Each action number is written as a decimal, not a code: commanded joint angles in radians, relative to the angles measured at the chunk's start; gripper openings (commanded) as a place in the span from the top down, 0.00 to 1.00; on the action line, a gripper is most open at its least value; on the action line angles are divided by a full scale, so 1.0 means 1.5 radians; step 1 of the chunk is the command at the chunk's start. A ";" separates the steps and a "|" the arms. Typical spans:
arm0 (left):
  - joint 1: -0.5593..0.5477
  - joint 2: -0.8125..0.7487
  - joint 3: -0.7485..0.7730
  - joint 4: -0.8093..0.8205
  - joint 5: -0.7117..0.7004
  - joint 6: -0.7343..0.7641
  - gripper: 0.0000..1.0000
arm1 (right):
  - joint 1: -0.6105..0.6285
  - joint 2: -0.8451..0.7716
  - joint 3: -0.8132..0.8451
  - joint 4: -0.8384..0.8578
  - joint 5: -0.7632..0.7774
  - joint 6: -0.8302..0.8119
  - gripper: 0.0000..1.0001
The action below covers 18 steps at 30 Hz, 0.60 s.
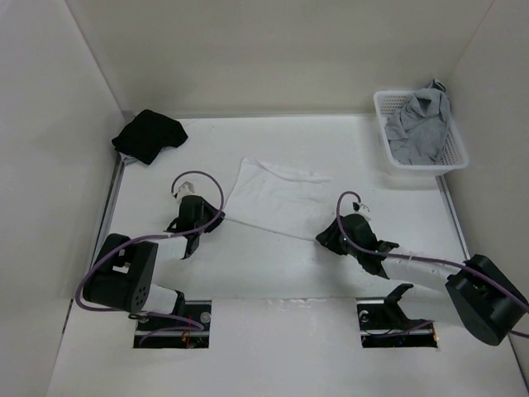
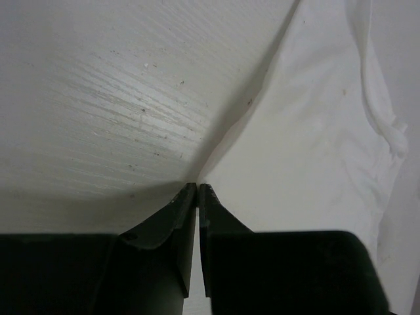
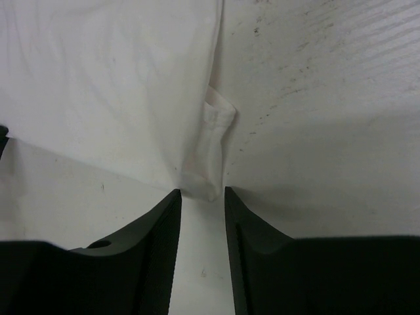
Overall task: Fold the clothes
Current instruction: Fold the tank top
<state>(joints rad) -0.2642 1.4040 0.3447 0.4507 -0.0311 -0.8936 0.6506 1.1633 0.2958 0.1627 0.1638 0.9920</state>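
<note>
Fold not started: thin white fabric camisole (image 1: 277,203) lies spread, your left gripper (image 2: 197,187) clamped on its corner, right gripper (image 3: 202,191) closing on another corner.

No text, label, brand, number or sign can be read anywhere.

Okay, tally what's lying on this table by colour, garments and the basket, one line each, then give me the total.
White camisole top: 1
Black garment: 1
Grey garments: 2
White basket: 1
Total: 5
</note>
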 commanded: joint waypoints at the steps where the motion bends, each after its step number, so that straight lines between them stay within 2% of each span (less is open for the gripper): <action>1: 0.005 -0.026 -0.007 0.018 -0.006 0.002 0.96 | 0.008 0.031 0.012 0.025 -0.009 0.015 0.66; 7: 0.005 -0.055 -0.012 0.018 -0.002 -0.001 0.96 | 0.009 0.044 0.011 0.044 0.018 0.036 0.87; 11: 0.003 -0.137 -0.015 0.003 0.008 -0.007 1.00 | 0.036 -0.042 0.012 0.027 0.068 0.018 0.94; 14: -0.003 -0.266 0.000 -0.060 0.001 -0.020 1.00 | 0.066 -0.166 0.046 -0.062 0.089 -0.025 0.95; 18: -0.030 -0.474 0.058 -0.211 -0.028 -0.018 1.00 | 0.133 -0.335 0.143 -0.270 0.149 -0.059 0.95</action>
<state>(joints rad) -0.2848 0.8547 0.3481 0.2569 -0.0395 -0.9138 0.7902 0.7895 0.3862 -0.0444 0.2863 0.9634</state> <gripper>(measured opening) 0.018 0.053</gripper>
